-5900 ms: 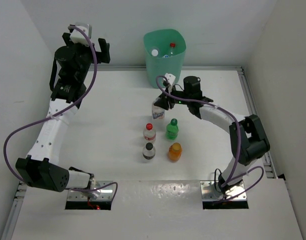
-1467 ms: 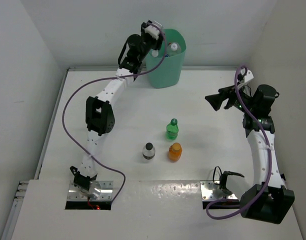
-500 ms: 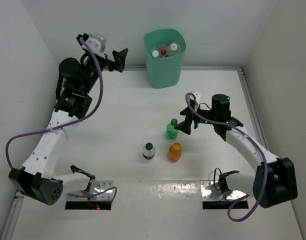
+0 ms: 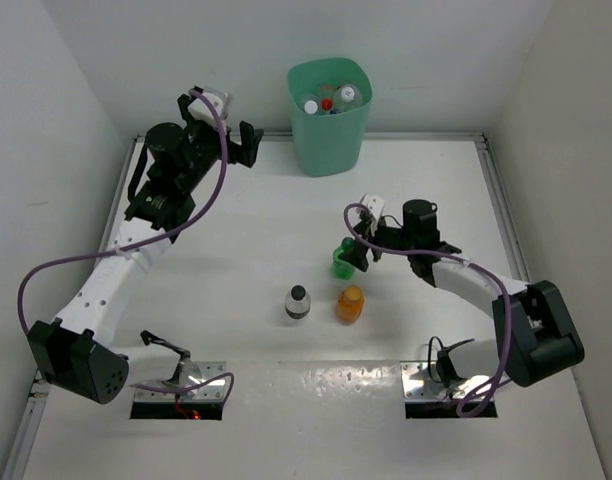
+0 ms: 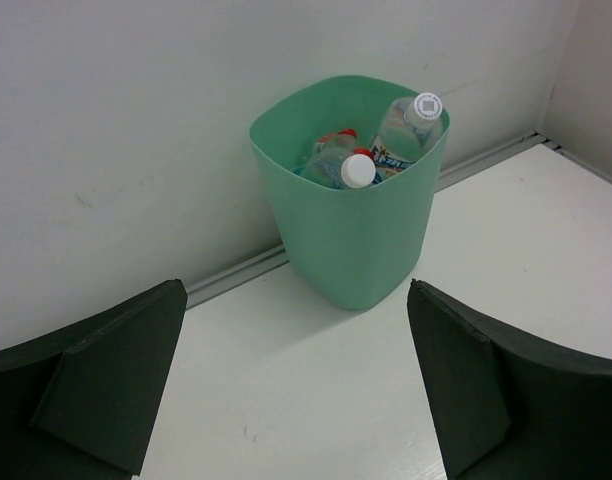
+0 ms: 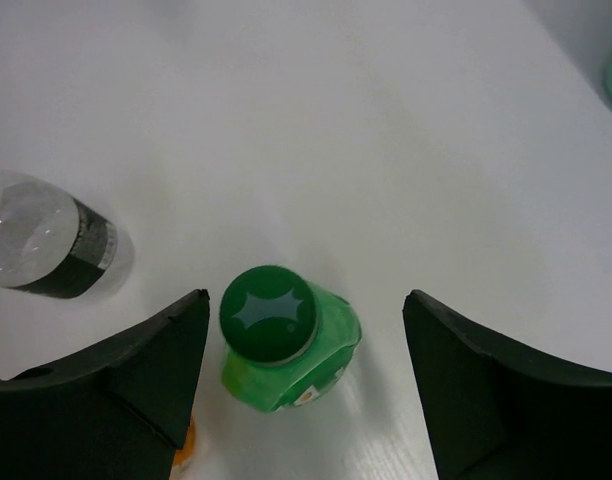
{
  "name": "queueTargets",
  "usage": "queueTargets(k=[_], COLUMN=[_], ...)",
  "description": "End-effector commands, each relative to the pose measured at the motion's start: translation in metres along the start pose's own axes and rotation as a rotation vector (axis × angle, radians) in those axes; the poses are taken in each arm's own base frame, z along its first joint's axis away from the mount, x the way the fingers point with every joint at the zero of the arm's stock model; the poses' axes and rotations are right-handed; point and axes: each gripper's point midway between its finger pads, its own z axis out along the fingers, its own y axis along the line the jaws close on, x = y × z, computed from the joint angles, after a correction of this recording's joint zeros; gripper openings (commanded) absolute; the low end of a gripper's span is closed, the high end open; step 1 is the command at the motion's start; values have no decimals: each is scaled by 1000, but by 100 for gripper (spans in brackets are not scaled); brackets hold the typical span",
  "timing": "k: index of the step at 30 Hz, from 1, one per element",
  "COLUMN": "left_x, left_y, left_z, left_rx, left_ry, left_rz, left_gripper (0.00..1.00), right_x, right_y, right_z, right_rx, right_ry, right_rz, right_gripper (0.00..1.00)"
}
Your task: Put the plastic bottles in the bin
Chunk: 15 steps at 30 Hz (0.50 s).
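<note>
Three bottles stand on the desk: a green bottle (image 6: 286, 350), an orange bottle (image 4: 350, 303) and a clear bottle with a black cap (image 4: 298, 302), one of each. One bin (image 5: 351, 240) sits at the far wall, well apart from them. Three caps show inside it, two white and one red; any bottles lower down are hidden.

The right fingers (image 6: 136, 380) are spread on either side of the green bottle, grasping nothing, with a gap on each side. The left fingers (image 5: 106, 380) are spread wide and empty, hanging near the bin and facing it.

The likely trouble is the pinch itself. The bottle sits a little nearer one finger than the other, so that finger may meet it first and push it over before the other arrives. The orange bottle stands just beside that same finger and could be knocked. A grip taken only on the round cap might slip on the long way to the bin. One bottle in there already leans at the rim, so a careless drop could glance off it and land outside.
</note>
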Motion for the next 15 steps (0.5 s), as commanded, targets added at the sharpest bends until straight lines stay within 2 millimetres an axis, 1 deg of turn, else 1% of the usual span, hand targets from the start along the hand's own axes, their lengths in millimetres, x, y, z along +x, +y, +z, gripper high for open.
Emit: queueTargets(k=[1,2,3,4,5,7,8,9,10,12,13,14,15], left_x=[-24,-24,-24,-19,-19,-19,-19,-14,-14,-14,-14,-11,-10], left_y=[5,5,5,5,5,5,5,9,9,9,9,8,8], left_z=[-3,-3,-3,-3,-3,-3,-3,-3,-3,-3,-3,0,0], left_rx=[-18,-18,-18,-17,-17,-17,-17,-26,-26,-26,-26,-16,-16], left_ry=[-74,-74,-74,-65,-65,-65,-65,-55,-55,-55,-55,-47,-47], left_rz=[7,7,7,5,14,14,14,23,24,24,24,22,22], left_gripper=[100,100,100,100,100,100,100,100,100,100,100,100,100], right_x=[-22,-23,-26,-26,-25,-33,-36,-41,-46,-60,-72,-84,-105], right_y=[-18,-17,-19,-22,-21,-24,-23,-23,-24,-26,-30,-29,-35], right_z=[8,9,11,11,12,11,11,10,8,3,-3,-7,-13], right_rx=[73,73,79,87,86,94,92,87,93,104,120,126,142], right_ry=[-81,-85,-97,-98,-97,-116,-122,-136,-149,-179,-203,-227,-264], right_rz=[-105,-110,-121,-122,-120,-130,-133,-132,-135,-140,-132,-144,-158], right_gripper=[75,69,65,61,54,45,31,24,19,11,9,8,5])
